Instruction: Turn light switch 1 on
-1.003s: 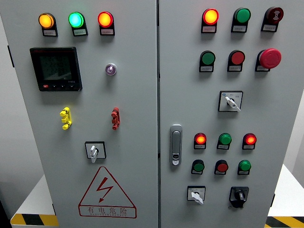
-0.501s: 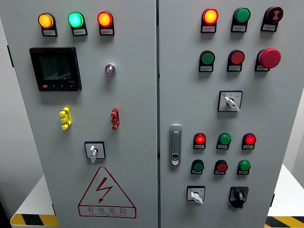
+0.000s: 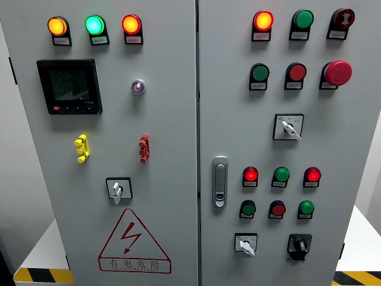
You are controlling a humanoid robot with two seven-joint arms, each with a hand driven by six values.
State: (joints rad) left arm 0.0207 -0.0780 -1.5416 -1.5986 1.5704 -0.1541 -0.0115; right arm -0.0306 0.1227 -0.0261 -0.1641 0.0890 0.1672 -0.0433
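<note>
A grey electrical cabinet with two doors fills the head view. The left door carries lit orange, green and red lamps, a dark meter, a yellow toggle, a red toggle and a white rotary switch. The right door holds a lit red lamp, green and red push buttons, a red mushroom button, rotary switches and a door handle. I cannot tell which one is switch 1. Neither hand shows.
A red triangular hazard sign sits low on the left door. White ledges with yellow-black striped edges flank the cabinet's base.
The view has shifted very slightly; nothing on the panel has changed.
</note>
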